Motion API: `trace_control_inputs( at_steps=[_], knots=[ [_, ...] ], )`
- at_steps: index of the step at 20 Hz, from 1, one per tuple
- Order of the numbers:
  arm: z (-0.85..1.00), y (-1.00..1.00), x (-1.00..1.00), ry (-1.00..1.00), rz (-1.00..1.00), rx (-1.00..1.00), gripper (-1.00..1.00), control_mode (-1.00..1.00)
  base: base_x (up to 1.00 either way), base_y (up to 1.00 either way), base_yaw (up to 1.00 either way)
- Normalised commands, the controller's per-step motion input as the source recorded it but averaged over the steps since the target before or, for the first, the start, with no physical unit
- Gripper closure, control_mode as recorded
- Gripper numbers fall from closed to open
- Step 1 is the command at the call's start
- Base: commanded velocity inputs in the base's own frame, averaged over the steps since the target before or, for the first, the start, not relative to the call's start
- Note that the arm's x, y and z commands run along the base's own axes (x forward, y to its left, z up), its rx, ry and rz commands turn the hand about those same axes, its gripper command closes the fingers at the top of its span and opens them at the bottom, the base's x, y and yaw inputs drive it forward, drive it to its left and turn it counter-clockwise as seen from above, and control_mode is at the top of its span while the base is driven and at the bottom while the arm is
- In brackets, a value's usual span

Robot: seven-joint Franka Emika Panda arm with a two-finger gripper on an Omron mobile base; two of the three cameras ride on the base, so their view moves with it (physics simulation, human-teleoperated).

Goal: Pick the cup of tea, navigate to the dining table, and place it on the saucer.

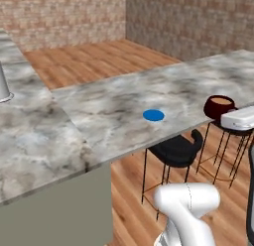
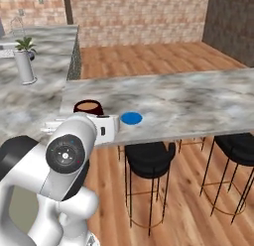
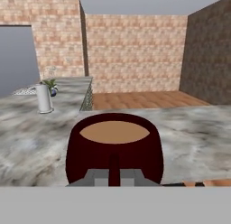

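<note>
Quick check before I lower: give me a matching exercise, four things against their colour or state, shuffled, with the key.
Things:
1. cup of tea
2. saucer
3. stool
4. gripper

Colour or state:
A. bright blue, lying flat on the dining table
B. black, tucked under the table edge
C. dark maroon, brownish tea inside
D. shut on the cup

Pairs: 1-C, 2-A, 3-B, 4-D

cup (image 3: 113,148): maroon, tea inside, pinched at handle by gripper (image 3: 114,173) | table (image 3: 198,137): marbled, beneath | canister (image 3: 43,99): white, far left
</note>
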Motion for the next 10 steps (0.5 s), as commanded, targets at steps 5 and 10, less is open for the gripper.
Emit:
trace_control_inputs(
  at_steps=[5, 10],
  knots=[
    [0.0, 0.0, 0.0, 0.0, 0.0, 0.0, 1.0, 1.0, 0.59, -0.35, 0.22],
    [0.0, 0.0, 0.0, 0.0, 0.0, 0.0, 1.0, 1.0, 0.6, -0.28, 0.24]
  ],
)
